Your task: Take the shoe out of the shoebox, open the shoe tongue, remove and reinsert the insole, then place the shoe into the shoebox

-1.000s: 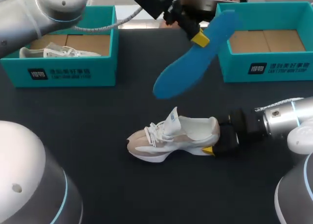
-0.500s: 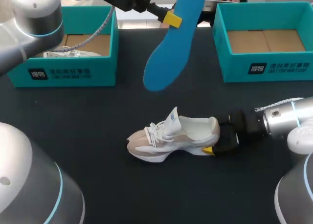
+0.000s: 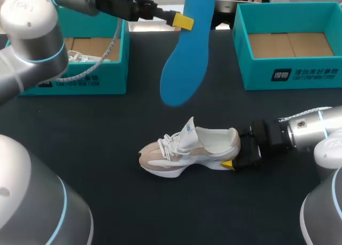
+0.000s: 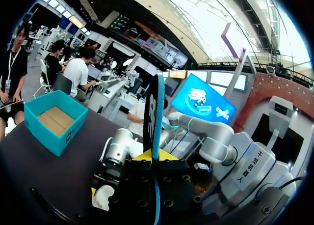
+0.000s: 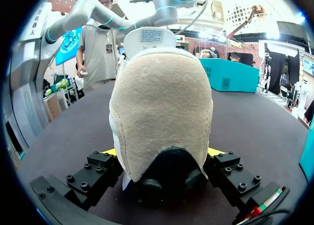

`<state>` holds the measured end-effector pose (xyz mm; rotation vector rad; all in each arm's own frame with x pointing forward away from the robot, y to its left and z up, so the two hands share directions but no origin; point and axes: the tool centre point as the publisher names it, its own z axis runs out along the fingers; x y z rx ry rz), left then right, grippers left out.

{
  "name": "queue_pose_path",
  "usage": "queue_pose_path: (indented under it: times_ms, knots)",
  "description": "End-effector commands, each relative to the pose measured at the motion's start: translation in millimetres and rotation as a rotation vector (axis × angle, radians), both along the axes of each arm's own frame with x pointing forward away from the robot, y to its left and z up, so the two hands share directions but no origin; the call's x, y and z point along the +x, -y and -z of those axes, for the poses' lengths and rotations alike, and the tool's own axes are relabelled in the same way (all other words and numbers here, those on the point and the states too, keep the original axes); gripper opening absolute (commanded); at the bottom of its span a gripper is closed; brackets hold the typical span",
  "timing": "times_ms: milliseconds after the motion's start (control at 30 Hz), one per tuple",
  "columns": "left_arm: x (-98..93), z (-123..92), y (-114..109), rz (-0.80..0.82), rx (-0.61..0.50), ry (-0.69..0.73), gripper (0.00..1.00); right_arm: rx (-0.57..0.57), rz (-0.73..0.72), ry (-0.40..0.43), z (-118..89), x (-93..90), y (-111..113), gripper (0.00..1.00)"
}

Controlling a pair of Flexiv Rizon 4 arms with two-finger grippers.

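A white and beige shoe (image 3: 187, 148) lies on its sole in the middle of the black table (image 3: 96, 127), tongue raised. My right gripper (image 3: 234, 152) is shut on its heel, one yellow tip showing at the near side. In the right wrist view the heel of the shoe (image 5: 162, 107) fills the space between the fingers of the right gripper (image 5: 164, 154), which press it from both sides. High above the table's far part, my left gripper (image 3: 184, 21) is shut on the blue insole (image 3: 184, 63), which hangs toe down. The left wrist view shows the insole (image 4: 153, 112) edge-on in the left gripper (image 4: 153, 158).
A teal shoebox (image 3: 80, 79) at the far left holds another white shoe (image 3: 80, 56). A second teal shoebox (image 3: 288, 74) at the far right shows only its cardboard bottom. My left arm's cable hangs over the left box.
My left arm has carried the insole leftward and higher, turning it from a slant to nearly upright. The shoe and my right arm have not moved.
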<state>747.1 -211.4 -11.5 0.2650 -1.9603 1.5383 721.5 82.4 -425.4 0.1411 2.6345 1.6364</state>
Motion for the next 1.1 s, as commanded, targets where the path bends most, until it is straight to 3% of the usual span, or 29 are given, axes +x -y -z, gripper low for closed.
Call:
queue_pose_path:
  times_ms: [33,233,533,733,1100]
  knots:
    - [-33.9,-11,-11,-0.113,-0.144,-0.071,0.00,-0.003,0.001,-0.001,4,1.8,-2,0.00]
    - [-60.3,-31,-13,-0.221,-0.165,-0.153,0.00,-0.003,0.001,-0.001,4,1.8,-2,0.00]
    - [-89.7,-54,-11,-0.246,-0.184,-0.226,0.00,-0.003,0.001,-0.001,4,1.8,-2,0.00]
    - [-96.6,-62,-11,-0.298,-0.155,-0.340,0.00,-0.003,0.001,-0.001,4,1.8,-2,0.00]
    - [-123.4,-74,-9,-0.245,-0.217,-0.419,0.00,-0.003,0.001,-0.001,4,1.8,-2,0.00]
